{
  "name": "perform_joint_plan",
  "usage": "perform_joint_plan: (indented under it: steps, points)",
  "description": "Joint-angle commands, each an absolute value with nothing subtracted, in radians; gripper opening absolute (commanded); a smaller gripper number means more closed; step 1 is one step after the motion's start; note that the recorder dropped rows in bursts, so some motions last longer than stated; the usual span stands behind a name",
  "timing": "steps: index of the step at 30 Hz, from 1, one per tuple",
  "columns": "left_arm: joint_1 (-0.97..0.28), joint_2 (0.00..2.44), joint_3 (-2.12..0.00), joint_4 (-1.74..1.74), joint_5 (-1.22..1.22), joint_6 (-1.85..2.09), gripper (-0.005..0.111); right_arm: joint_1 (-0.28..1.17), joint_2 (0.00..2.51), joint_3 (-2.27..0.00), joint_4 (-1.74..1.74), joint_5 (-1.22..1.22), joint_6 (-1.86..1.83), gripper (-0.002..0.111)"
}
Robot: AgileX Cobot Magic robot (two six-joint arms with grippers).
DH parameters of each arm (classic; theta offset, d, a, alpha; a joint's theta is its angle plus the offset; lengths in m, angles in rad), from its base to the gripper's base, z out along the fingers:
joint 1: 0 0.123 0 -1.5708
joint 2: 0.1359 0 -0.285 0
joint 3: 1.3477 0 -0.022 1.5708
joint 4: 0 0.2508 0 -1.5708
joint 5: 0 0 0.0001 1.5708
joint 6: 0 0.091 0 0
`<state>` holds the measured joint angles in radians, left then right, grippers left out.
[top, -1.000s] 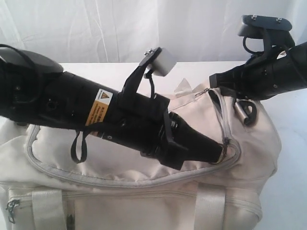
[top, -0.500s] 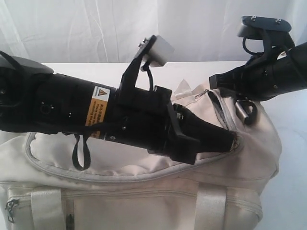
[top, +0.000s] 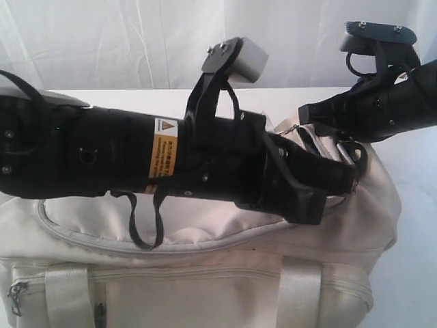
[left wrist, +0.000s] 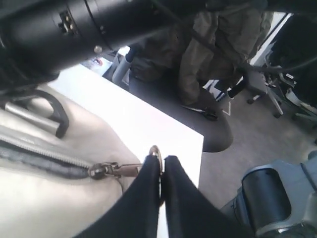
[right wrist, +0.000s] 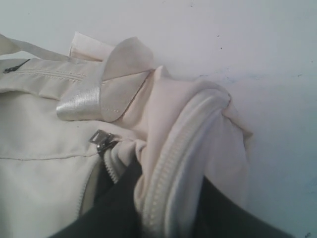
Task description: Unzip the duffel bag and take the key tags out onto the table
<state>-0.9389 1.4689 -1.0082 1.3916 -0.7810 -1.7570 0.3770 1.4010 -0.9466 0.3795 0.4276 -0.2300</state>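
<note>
Under both grippers, the table (top: 420,225) carries the bag (top: 205,273), which lies right below my L arm. R gripper (right wrist: 168,203) is clamped on a bunched fold at the bag's end, w/ the zip piping squeezed btw its fingers. L gripper (left wrist: 161,163) is pinched tight on the zip pull (left wrist: 121,170) by its ring, slider just beyond the tips.
</note>
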Motion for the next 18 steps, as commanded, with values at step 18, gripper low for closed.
perform_joint_plan:
  steps: [18]
  points:
    - [-1.084, 1.468, -1.112, 1.518, -0.922, -1.924, 0.0, 0.357, 1.398, -0.966, 0.36, 0.231, -0.206, 0.0]
